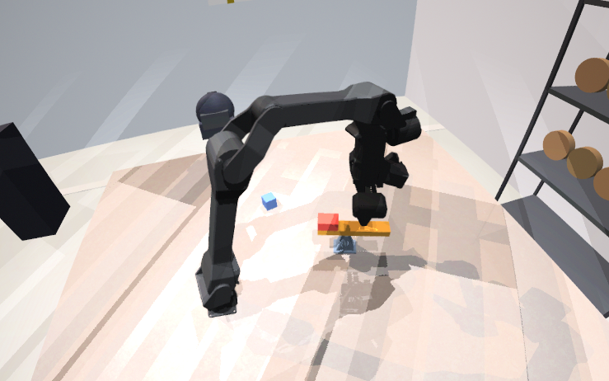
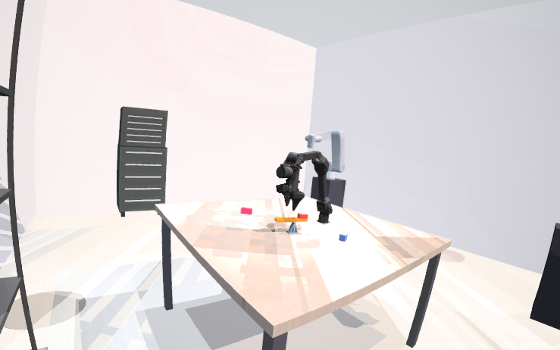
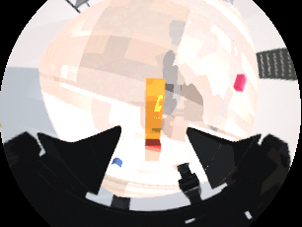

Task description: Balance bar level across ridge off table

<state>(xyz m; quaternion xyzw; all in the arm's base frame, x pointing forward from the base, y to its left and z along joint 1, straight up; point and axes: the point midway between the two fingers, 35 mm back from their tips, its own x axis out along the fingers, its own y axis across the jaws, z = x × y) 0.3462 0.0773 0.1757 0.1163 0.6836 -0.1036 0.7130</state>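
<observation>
No writing is legible. One long orange rectangular bar (image 1: 365, 228) (image 2: 288, 219) (image 3: 154, 106) rests near level across one blue-grey ridged stand (image 1: 344, 246) (image 2: 292, 227), inward from the worktop's edges, one red block (image 1: 327, 221) (image 2: 302, 215) (image 3: 153, 144) on one end. The black parallel-jaw gripper (image 1: 364, 222) (image 2: 290, 207) (image 3: 155, 129) is wide open above, empty. The exterior and wrist views show one pink block (image 2: 246, 210) (image 3: 240, 82), unseen from the top.

Robotics workshop: shelving (image 1: 520, 137) (image 2: 10, 143), drawer cabinet (image 2: 142, 170), robot arms (image 1: 313, 107) (image 2: 321, 182).
</observation>
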